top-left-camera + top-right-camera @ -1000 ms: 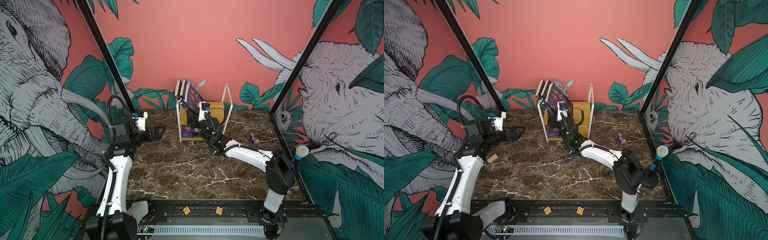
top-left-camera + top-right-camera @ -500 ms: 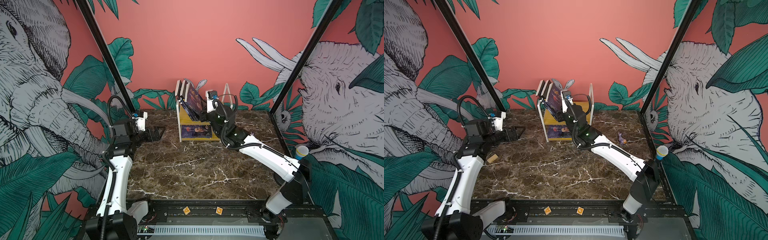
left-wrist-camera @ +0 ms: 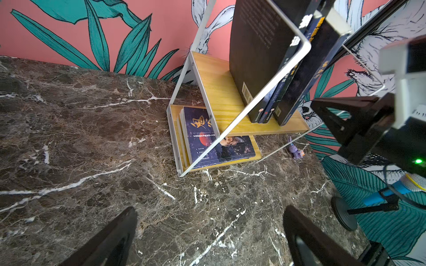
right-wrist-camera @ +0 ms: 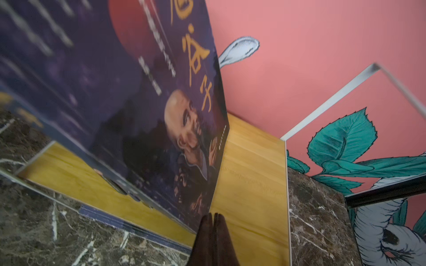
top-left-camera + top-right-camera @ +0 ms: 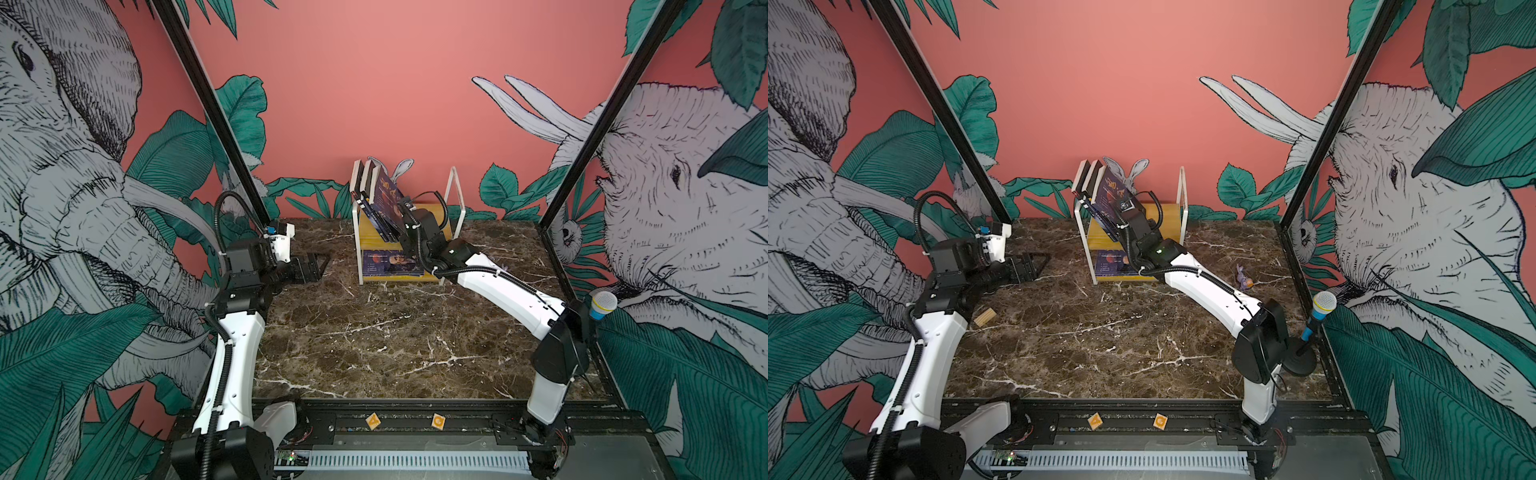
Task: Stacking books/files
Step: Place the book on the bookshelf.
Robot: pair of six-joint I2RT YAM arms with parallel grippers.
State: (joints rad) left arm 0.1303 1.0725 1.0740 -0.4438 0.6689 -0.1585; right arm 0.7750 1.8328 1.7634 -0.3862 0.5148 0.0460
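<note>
Rack (image 3: 174, 138) at rear of table (image 5: 374, 332); leaning books (image 5: 384, 199) on upper shelf (image 3: 216, 87); flat books (image 5: 390, 264) beneath

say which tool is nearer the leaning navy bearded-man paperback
Right: right tool, shut, at the corner of the leaning navy paperback; left tool, open, over brown marble, apart.

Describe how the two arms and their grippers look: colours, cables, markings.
Both arms share one look: white shells on the long links of the left arm and right arm, black joint housings, and black ribbed cables clipped alongside. A green light glows near the right wrist. The left gripper and right gripper have black wedge-shaped fingers.
</note>
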